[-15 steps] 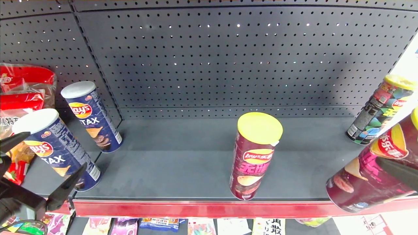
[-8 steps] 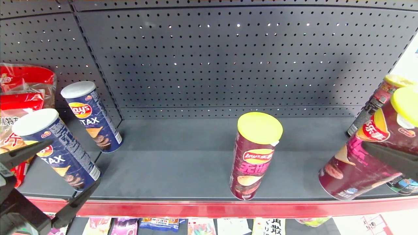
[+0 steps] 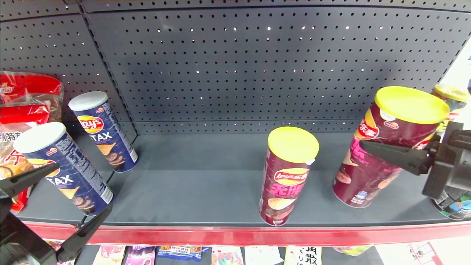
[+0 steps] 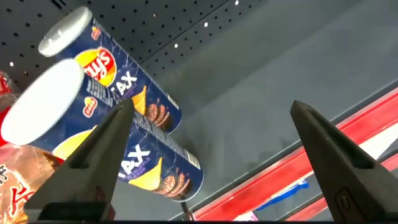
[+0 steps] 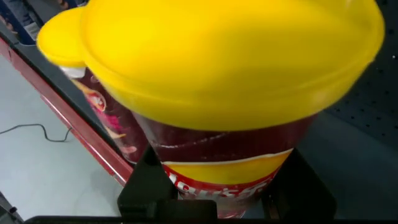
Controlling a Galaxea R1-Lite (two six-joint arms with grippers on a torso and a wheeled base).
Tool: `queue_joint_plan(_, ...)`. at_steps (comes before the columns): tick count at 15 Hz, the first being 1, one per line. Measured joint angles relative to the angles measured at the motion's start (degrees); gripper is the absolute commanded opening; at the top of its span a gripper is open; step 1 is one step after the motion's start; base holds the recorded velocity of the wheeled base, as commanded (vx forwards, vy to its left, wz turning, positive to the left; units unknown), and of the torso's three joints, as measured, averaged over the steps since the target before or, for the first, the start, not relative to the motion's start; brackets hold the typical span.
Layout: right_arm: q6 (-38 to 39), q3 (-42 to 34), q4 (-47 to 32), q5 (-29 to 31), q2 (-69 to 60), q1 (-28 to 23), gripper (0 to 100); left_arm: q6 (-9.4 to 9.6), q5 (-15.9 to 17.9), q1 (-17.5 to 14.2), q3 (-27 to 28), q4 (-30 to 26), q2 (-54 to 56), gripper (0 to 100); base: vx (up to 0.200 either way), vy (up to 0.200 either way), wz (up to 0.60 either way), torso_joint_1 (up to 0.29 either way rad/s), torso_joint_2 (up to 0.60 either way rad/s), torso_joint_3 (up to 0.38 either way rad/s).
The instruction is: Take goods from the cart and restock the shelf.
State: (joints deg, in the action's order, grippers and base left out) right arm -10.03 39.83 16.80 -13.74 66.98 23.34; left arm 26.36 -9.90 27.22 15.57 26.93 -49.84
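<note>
Nearest, off the shelf's front left corner, the left gripper [image 3: 84,186] hangs with its 2 fingers spread wide and nothing between them. In its wrist view it frames the nearer of 2 blue cans [image 3: 70,169]. Past the red front lip [image 3: 235,235], toward the shelf's [image 3: 206,184] right end, the right gripper [image 3: 384,141] is clamped on a maroon chip can [image 3: 368,173] with a yellow lid [image 3: 408,105]. The grip sits high on the wall, just under the lid. The can leans, base toward the shelf's middle, and it cannot be told whether the base touches the board. Just beside it, near the front edge, a second maroon can [image 3: 285,176] stands upright. The other blue can [image 3: 105,132] stands further back on the left. A dark patterned can [image 3: 447,99] sits at the right rear corner against the pegboard back [image 3: 235,73]. The held can is probably light, a stiff tube with a slick wrap that would dent under a hard squeeze. Being tall and narrow, it would tip easily. The side wall is the safest place to hold it, since the lid might pop off.
</note>
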Motion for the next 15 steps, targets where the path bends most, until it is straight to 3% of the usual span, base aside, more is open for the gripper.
queue_joint_plan(1, 0.0, 1.4, 0.1, 0.0, 1.8, 0.0, 0, -0.30, 0.0, 0.0, -0.1, 0.0, -0.3, 100, 0.000, 0.000, 0.00, 0.000, 0.00, 0.000)
queue_joint_plan(4, 0.0, 5.0, 2.8, 0.0, 7.5, 0.0, 0, -5.18, 0.3, 0.1, -0.3, 0.0, -1.9, 100, 0.000, 0.000, 0.00, 0.000, 0.00, 0.000)
queue_joint_plan(5, 0.0, 6.0, 4.2, 0.0, 9.6, 0.0, 0, -5.80, 0.4, 0.1, -0.3, 0.0, -2.4, 100, 0.000, 0.000, 0.00, 0.000, 0.00, 0.000)
queue_joint_plan(10, 2.2, 11.2, 12.3, -0.3, 19.9, 0.0, 0, -6.33, 0.4, 0.1, -0.6, 0.0, -4.7, 100, 0.000, 0.000, 0.00, 0.000, 0.00, 0.000)
queue_joint_plan(12, 3.2, 13.2, 13.1, -0.3, 23.5, 0.0, 0, -7.78, 0.4, 0.1, -0.7, 0.0, -5.1, 100, 0.000, 0.000, 0.00, 0.000, 0.00, 0.000)
queue_joint_plan(15, 3.3, 16.0, 13.4, -0.3, 27.6, 0.0, 0, -8.08, 0.3, 0.0, -0.8, 0.0, -5.4, 100, 0.000, 0.000, 0.00, 0.000, 0.00, 0.000)
